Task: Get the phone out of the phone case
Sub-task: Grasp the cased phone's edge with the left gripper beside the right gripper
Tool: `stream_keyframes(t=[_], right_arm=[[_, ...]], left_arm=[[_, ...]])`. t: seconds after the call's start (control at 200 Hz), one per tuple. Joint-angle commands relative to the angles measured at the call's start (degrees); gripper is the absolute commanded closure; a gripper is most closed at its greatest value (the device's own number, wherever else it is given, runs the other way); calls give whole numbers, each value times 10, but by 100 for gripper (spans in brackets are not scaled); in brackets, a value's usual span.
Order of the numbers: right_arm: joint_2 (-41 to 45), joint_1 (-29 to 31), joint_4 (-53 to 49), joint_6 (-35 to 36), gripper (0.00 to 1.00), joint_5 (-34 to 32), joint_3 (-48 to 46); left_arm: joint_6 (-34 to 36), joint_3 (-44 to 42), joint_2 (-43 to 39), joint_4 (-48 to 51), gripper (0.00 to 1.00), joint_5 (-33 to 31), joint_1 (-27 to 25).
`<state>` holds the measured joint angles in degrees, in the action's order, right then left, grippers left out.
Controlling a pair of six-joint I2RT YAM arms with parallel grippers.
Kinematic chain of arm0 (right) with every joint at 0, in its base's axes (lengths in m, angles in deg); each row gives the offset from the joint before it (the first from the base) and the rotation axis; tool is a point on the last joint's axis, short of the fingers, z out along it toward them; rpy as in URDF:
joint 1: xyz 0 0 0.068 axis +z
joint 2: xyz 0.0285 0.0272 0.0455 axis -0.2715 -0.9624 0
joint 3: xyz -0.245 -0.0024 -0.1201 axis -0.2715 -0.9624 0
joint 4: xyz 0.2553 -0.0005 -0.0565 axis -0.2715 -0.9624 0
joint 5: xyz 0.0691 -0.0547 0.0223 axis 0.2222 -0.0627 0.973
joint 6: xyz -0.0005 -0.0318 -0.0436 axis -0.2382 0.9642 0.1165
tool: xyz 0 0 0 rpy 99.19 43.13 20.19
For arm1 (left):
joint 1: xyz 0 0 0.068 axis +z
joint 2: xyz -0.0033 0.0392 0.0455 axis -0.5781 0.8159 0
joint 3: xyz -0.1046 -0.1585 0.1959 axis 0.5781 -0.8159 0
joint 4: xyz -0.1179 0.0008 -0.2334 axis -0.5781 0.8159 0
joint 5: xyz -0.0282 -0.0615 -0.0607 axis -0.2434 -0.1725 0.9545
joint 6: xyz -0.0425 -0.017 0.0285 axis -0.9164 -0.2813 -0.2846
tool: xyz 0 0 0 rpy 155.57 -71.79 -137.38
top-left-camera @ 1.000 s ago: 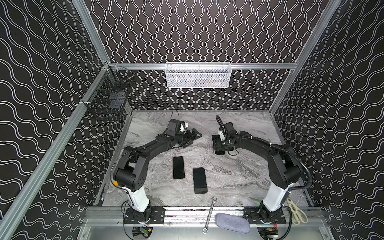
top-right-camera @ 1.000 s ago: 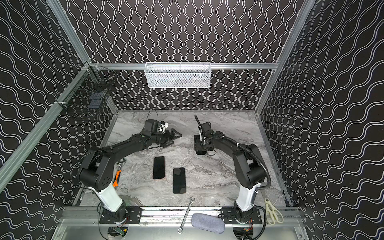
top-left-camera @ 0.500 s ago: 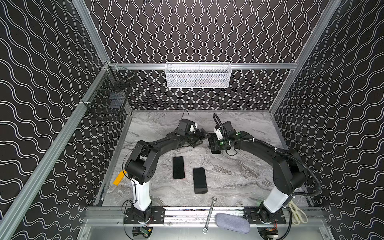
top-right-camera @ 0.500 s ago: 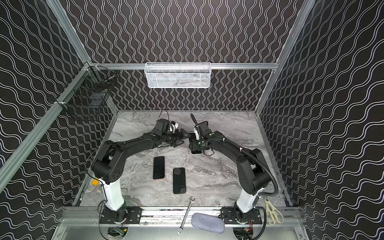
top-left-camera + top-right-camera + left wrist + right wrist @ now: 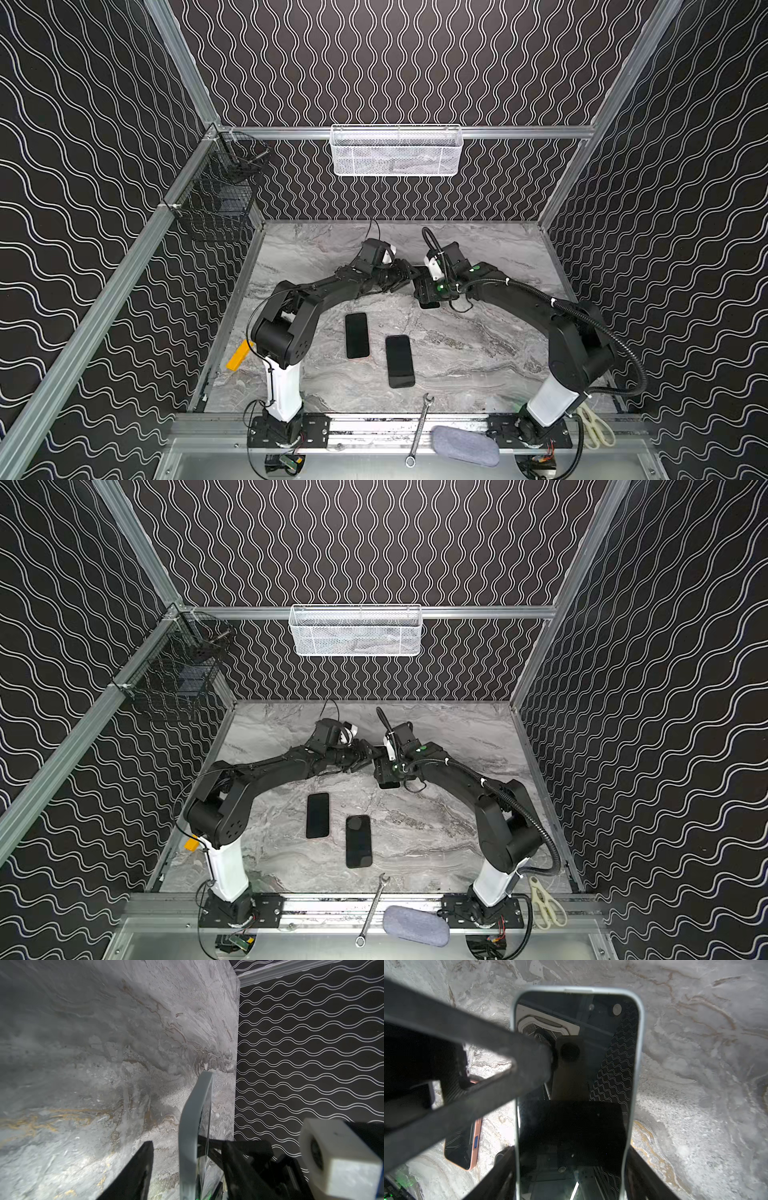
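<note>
phone case (image 5: pixel 193 1118) edge, left gripper (image 5: pixel 187 1144) loosely astride

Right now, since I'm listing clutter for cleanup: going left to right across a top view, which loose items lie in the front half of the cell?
orange piece → black phone → second black phone → wrench → grey pouch → scissors

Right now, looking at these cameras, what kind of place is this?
Most likely a lab robot test cell, not a home or shop: a left arm and right arm are bolted to an aluminium rail, and wavy-patterned walls on a metal frame box in the marble-look tabletop.
</note>
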<state>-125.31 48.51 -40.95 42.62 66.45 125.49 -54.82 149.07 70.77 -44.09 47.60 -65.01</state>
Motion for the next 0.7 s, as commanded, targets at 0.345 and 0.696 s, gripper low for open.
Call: stream_keyframes(t=[0.345, 0.696], right_arm=[[4, 8, 16, -5, 57, 20, 5], [-3, 11, 14, -1, 57, 21, 11]], left_arm=[[-11, -9, -3, -52, 61, -19, 0], [-27, -19, 0, -78, 77, -17, -2]])
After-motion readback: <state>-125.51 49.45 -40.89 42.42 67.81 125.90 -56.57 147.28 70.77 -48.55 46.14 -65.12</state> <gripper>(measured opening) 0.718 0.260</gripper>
